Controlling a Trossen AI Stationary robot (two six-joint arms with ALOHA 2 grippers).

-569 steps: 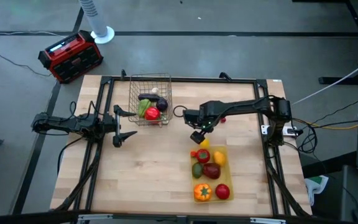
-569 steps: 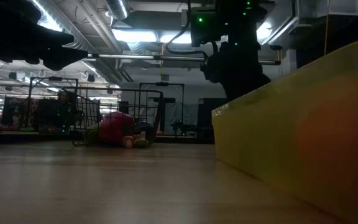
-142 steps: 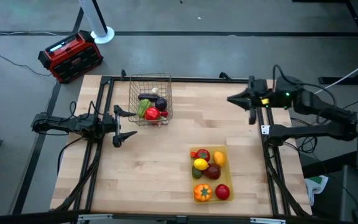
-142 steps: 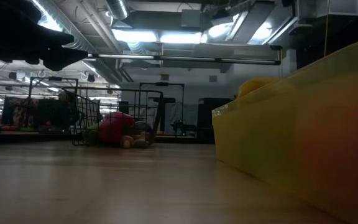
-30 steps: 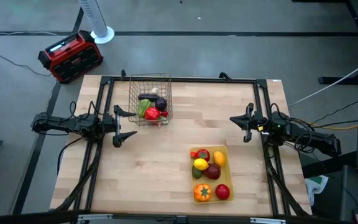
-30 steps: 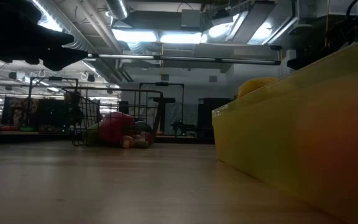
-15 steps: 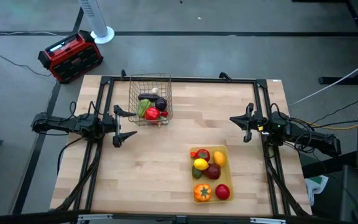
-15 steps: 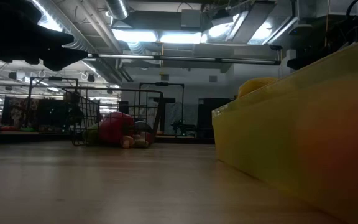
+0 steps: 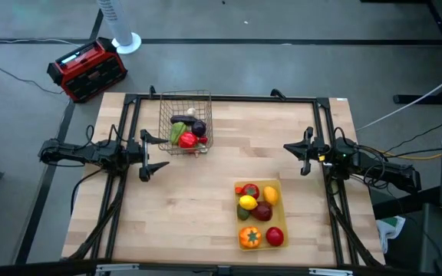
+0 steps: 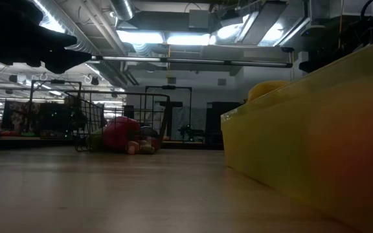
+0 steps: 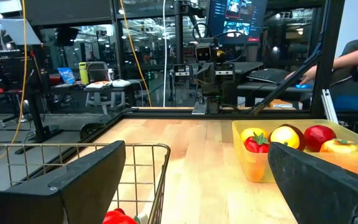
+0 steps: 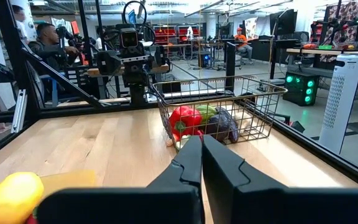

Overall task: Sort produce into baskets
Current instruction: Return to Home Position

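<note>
**Item 1 — left gripper** (image 9: 163, 152). We find it at the table's (image 9: 206, 199) left edge, its fingers spread wide with nothing between them. The wire-mesh basket (image 9: 184, 94) stands just beside the fingertip that is nearer the table's far edge. In the left wrist view the basket's rim passes close under that finger.

**Item 2 — right gripper** (image 9: 288, 146). It is at the table's right edge, facing the left gripper across the wood. Its fingers are pressed together and hold nothing. The yellow tray (image 9: 284, 211) lies near, off to the side of the fingertips toward the table's near edge, and does not touch them.

**Item 3, basket contents.** We list a red pepper (image 9: 188, 140), a green piece (image 9: 176, 133), a dark eggplant (image 9: 181, 119) and a whitish piece (image 9: 192, 113). All are spread across most of the basket.

**Item 4, tray contents.** We count eight pieces. Among them are a lemon (image 9: 247, 203), an orange pepper (image 9: 249, 237) and a red fruit (image 9: 275, 237) at the end farthest from the right fingers. From the low view the lemon's top shows above the tray wall.

**Item 5, off the table.** A red-and-black box (image 9: 87, 69) sits on the floor, well behind the left gripper.
</note>
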